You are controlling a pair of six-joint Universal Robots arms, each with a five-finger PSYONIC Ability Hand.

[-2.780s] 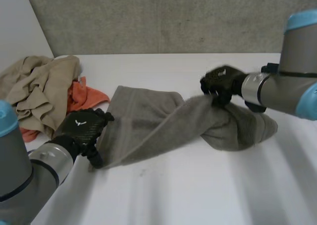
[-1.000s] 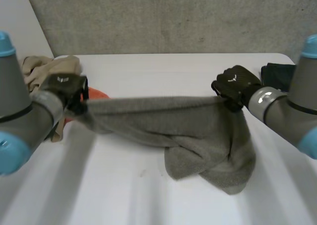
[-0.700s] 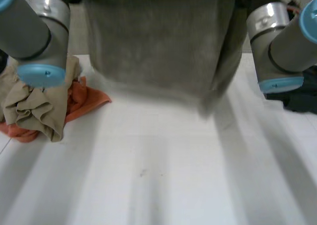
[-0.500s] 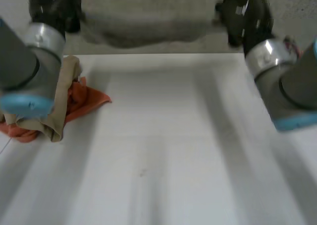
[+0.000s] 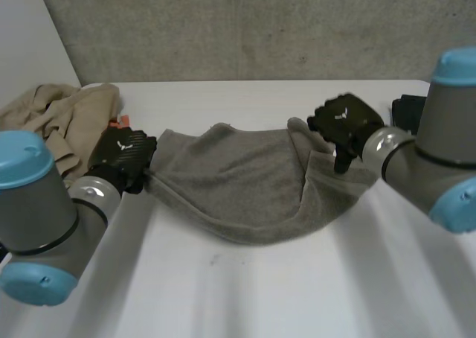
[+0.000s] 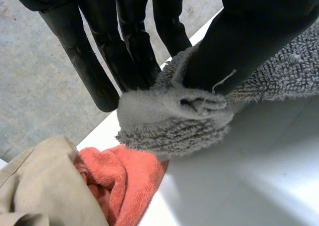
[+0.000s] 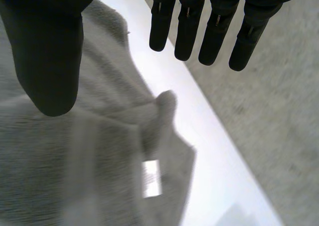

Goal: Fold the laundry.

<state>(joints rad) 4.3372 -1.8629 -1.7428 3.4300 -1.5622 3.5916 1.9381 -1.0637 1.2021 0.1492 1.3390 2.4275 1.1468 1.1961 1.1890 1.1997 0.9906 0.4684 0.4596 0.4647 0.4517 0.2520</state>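
Head view: the towel lies mid-table, sagging, with its 3 o'clock side doubled over. The left hand is at its 9 o'clock corner and the right hand over its 2 o'clock corner. Judged step: laying flat. The next move calls for smoothing the doubled side.

Left wrist view: the thumb and straight fingers pinch a bunched corner of thick looped terry. An orange cloth lies just beside.

Right wrist view: the fingers are straight, wide of the thumb, and hold nothing. The soft, creased towel with a white label lies beneath.

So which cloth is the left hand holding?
The grey terry towel, its corner pinched in the left hand; the orange terry cloth and beige garment lie bunched beside it, unheld.
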